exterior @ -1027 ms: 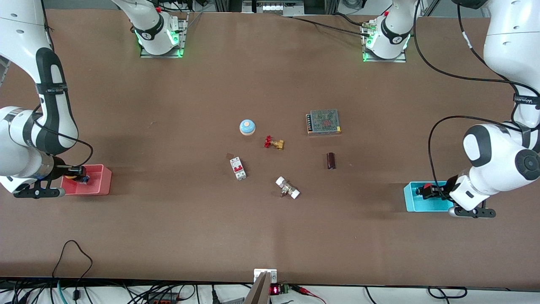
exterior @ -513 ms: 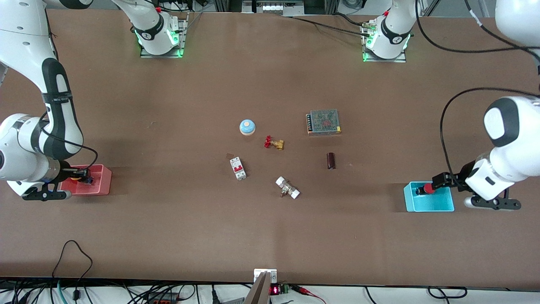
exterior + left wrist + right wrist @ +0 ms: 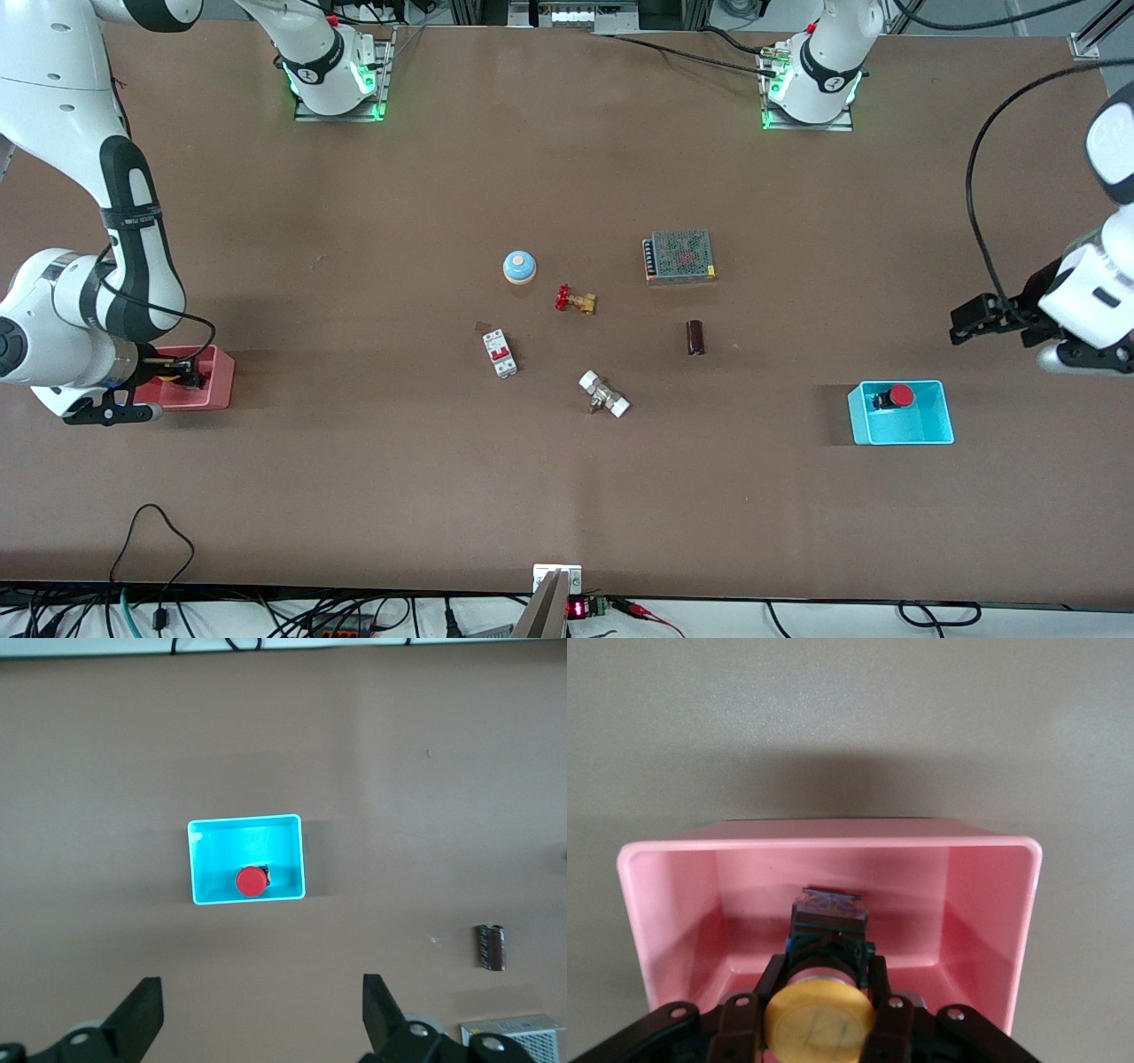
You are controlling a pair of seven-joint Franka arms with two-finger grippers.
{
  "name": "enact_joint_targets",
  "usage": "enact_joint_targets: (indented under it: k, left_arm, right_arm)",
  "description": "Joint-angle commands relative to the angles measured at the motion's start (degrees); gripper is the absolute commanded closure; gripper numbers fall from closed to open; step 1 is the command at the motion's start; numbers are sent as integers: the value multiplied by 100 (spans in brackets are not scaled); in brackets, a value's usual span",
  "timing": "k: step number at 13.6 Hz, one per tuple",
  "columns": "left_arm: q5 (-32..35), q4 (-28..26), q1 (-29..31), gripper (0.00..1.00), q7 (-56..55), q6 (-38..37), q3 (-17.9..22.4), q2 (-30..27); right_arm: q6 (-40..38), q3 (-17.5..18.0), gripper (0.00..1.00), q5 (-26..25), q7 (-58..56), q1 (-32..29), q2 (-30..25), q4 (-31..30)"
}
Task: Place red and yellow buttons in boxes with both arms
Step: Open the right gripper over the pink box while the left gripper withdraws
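From the front I see the red button [image 3: 901, 395] resting in the cyan box [image 3: 921, 431], the left wrist shows my left gripper [image 3: 257, 1023] spread wide above that box, and the right wrist shows my right gripper [image 3: 820, 1010] clamped on the yellow button [image 3: 819, 1020] inside the pink box [image 3: 992, 904].

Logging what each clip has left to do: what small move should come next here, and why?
Probably opening the right tool: it is shut on the yellow button down inside the pink box. The red button already lies in the cyan box, and the left tool is open above it.
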Motion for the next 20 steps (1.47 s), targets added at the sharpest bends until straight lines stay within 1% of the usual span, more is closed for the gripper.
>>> enact_joint_targets:
  k: [1, 4, 6, 7, 8, 9, 10, 11, 12, 13, 15, 17, 19, 20]
  left_arm:
    - [95, -172, -7, 0, -111, -248, -64, -529]
    - [16, -172, 19, 0, -85, -451, -108, -899]
    - [-1, -146, 19, 0, -85, -582, -117, -1005]
    - [-10, -93, 19, 0, -50, -696, -117, -1023]
    - [-10, -67, 37, 0, -32, -776, -126, -1049]
    - [-10, -66, 37, 0, -14, -785, -126, -1084]
    - [-19, -66, 54, 0, 73, -785, -126, -1102]
    - [-106, -66, 81, 0, 352, -786, -117, -1111]
    - [-220, -127, 116, 0, 633, -794, -65, -1198]
    - [-299, -189, 168, 0, 662, -768, -56, -1268]
    - [-318, -338, 177, 0, 628, -637, -73, -1348]
    - [-309, -540, 169, 0, 261, -453, -108, -1462]
    - [-309, -515, 169, 0, 92, -469, -178, -1454]
    - [-309, -515, 169, 0, 91, -478, -187, -1454]
  right_arm:
    - [-9, 70, 76, 17, -90, -65, 119, 141]
    - [106, 79, 76, 26, -107, -73, 137, 141]
    - [114, 79, 76, 26, -99, -73, 146, 141]
    - [141, 79, 68, 26, -90, -65, 172, 141]
    - [184, 79, 55, 26, -38, -56, 181, 141]
    - [194, 79, 47, 26, -28, -56, 181, 141]
    - [194, 79, 18, 26, -11, -56, 181, 141]
    - [194, 79, 0, 35, -28, -56, 172, 141]
    - [185, 88, 0, 35, -37, -47, 129, 141]
    - [176, 88, 0, 43, -46, -38, 102, 141]
    - [106, 88, 0, 61, -72, -56, -213, 141]
    - [-86, 106, 0, 289, -99, -30, -652, 141]
    - [-482, 202, 0, 622, -81, 75, -1100, 141]
    - [-675, 263, 0, 667, -46, 120, -1302, 115]
